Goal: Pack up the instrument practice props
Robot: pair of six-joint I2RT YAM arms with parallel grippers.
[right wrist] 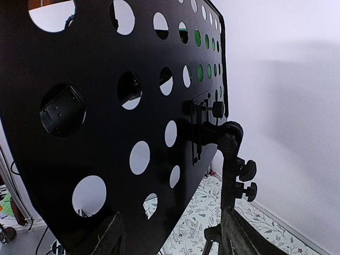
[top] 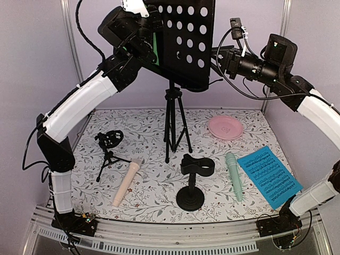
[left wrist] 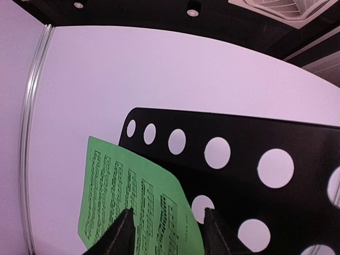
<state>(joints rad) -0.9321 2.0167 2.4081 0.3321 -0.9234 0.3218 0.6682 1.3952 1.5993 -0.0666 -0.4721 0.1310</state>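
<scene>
Near edge: ribbed metal rail, both arm bases bolted on it. The table is covered by a floral-print cloth (top: 151, 172), matte, with a grey leaf pattern.

Near row, left to right:
- beige microphone (top: 126, 183), smooth plastic, a tapered cylinder lying flat at a slant.
- round-footed mic holder (top: 192, 180), black, a disc base and short post with a C-shaped clip on top, upright.
- mint microphone (top: 234, 177), lying flat, just left of the blue sheet.
- blue sheet (top: 269, 177), flat paper printed with staves, skewed toward the near right corner.

Mid-left: tripod mic holder (top: 109, 146), black with thin splayed legs. Mid-right, farther back: pink plate (top: 225, 128), round and glossy.

Centre, far: music stand (top: 186, 37), a black metal desk punched with round holes on a slim tripod with knobbed clamps. A green sheet (left wrist: 127, 196) of printed notation leans against the left part of the desk.

Left gripper (left wrist: 167, 213): black fingers part-way apart, the green sheet's lower edge lying across the gap. No pinch on the paper is visible. The left arm, white-shelled, rises steeply from the near left, with its wrist at the desk's left edge.

Right gripper (right wrist: 171, 215): fingers spread wide, with the desk's lower rear edge between them. I cannot tell whether they touch it. The right arm climbs from the near right and bends left, its wrist roughly level at the desk's right edge.
</scene>
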